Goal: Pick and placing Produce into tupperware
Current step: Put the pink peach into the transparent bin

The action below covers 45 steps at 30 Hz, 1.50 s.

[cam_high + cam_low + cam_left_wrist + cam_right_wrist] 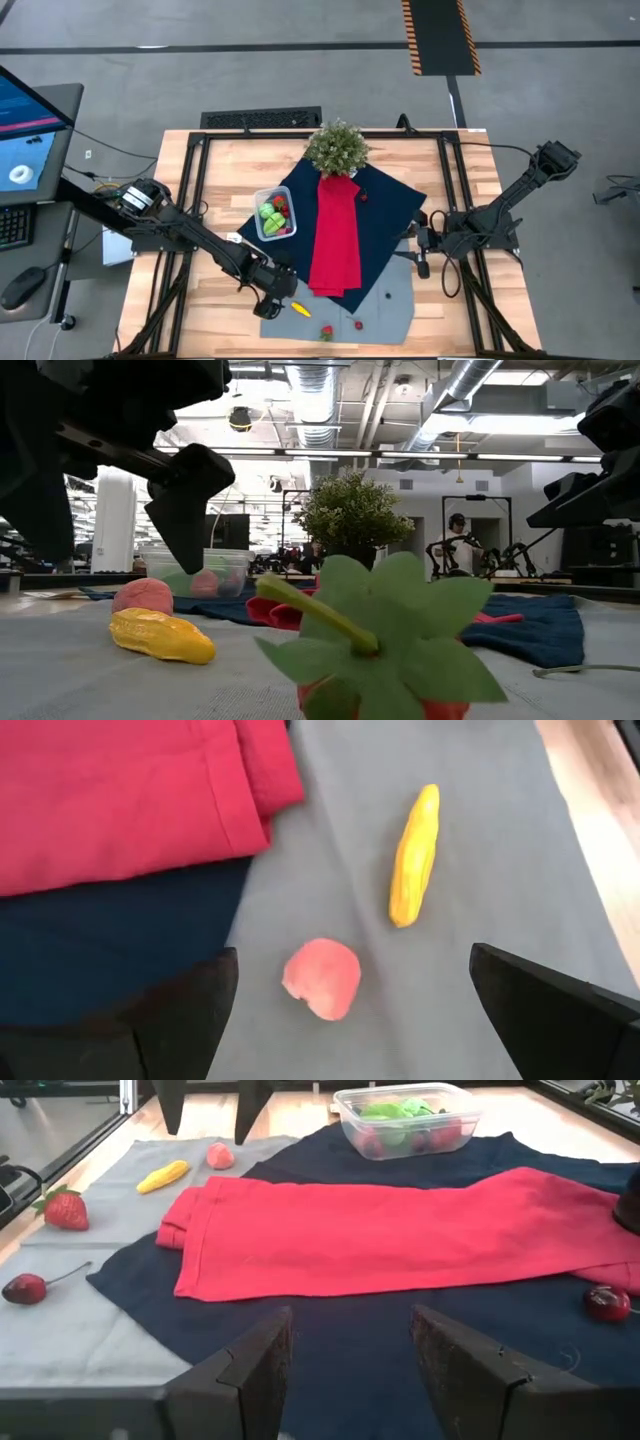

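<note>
Currently: left gripper [350,1010] wide, empty, above pink fruit [322,978] | centre, descend, close gently | carry to tupperware [274,213] | right gripper [350,1345] open, waiting.

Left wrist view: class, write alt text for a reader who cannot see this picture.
The left gripper hangs open above a grey cloth, its dark fingers on either side of a pink fruit piece. A yellow piece lies just beyond, near a red cloth on a navy cloth.

High view is looking straight down; low view is sitting at table level, sharing the yellow piece [161,637] with the close left wrist view.
</note>
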Motion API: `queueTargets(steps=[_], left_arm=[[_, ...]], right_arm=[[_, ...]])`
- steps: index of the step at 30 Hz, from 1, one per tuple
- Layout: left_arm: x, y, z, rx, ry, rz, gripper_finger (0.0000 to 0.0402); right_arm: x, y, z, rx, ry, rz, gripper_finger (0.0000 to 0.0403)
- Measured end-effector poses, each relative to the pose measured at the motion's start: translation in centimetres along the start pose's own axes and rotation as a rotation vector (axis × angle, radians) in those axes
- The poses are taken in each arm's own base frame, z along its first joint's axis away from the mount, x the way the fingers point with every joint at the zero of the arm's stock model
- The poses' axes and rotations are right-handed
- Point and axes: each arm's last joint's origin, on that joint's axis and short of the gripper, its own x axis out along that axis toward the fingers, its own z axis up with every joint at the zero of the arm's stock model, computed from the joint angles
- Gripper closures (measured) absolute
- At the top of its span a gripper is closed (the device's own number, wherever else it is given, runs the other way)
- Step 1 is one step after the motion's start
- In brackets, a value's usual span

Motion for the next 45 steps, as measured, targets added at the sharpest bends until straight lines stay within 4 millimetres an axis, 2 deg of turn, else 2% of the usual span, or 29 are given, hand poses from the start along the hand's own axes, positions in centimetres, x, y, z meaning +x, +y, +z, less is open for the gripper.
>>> queueTargets(steps=[8, 27, 45], left_arm=[[1.1, 0.0, -0.1, 0.0, 0.001, 0.026, 0.0015], [1.9, 0.2, -0.6, -0.007, 0.043, 0.036, 0.0018], [2.0, 0.6, -0.4, -0.048, 0.027, 0.042, 0.0181]], right_arm=[[0.0, 0.0, 0.0, 0.001, -0.001, 0.001, 0.0178], [0.0, 0.0, 0.0, 0.002, -0.002, 0.001, 0.0178], [0.0, 0.0, 0.0, 0.001, -0.002, 0.001, 0.0178]])
